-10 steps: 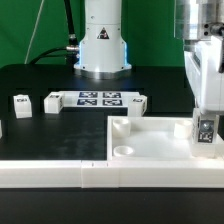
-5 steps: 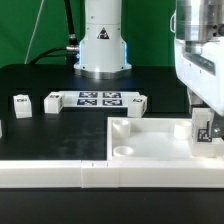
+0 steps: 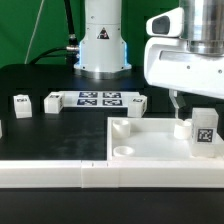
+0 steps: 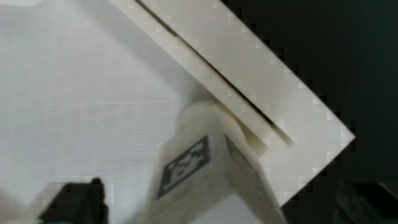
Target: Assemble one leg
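Green backdrop behind, black matte worktop in front, robot base at the far edge. We see the leg standing upright on the large white square panel, at the panel's corner nearest the worktop's edge on the exterior view's right; its tag face looks toward the camera. Whether it sits fully in the corner socket we cannot tell, its foot is hidden by the panel's raised rim.

Key relation: the gripper hangs just above the panel, and the leg stands between the spread jaws, one finger on each side of it. Leg's long axis is vertical. We judge the next move needs the jaws to close around that vertical post and turn it in place. Only one arm here, so no choice of reach.

Jaws: only one dark tip shows under the white wrist housing in the exterior view, and the wrist view gives two dark fingers at the frame border with the leg between them. We read them as holding nothing, but spread around the leg.

Materials: leg is chunky, smooth white plastic, square-sectioned, hard edges. Panel is the same white plastic, flat, with a round socket at a corner. Marker board lies flat near the base; two small white blocks sit beside it.
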You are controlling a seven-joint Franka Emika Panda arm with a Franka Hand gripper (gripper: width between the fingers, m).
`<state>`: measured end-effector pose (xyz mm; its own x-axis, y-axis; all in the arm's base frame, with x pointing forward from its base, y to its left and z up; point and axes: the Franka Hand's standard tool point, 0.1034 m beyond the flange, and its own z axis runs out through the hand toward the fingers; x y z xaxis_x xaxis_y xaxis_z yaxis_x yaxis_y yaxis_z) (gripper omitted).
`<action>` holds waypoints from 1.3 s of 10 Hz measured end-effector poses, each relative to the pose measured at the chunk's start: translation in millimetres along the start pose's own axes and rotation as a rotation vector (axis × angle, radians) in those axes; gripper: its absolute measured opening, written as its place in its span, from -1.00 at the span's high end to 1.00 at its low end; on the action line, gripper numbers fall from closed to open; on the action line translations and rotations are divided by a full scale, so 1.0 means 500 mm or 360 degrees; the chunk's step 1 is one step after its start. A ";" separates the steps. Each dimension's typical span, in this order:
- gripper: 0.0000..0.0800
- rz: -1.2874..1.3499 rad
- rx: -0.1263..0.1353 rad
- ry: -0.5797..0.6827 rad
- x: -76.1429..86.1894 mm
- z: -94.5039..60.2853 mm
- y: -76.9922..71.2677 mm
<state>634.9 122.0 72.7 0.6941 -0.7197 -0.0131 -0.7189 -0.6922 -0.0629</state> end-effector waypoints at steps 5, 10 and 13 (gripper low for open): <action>-0.62 -0.0816 -0.0045 0.0033 0.005 -0.004 -0.003; 0.03 -0.0924 -0.0058 0.0039 0.007 -0.005 -0.001; 0.27 -0.0777 -0.0056 0.0038 0.011 -0.005 0.003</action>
<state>637.6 116.8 74.8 0.9497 -0.3114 0.0322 -0.3108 -0.9502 -0.0223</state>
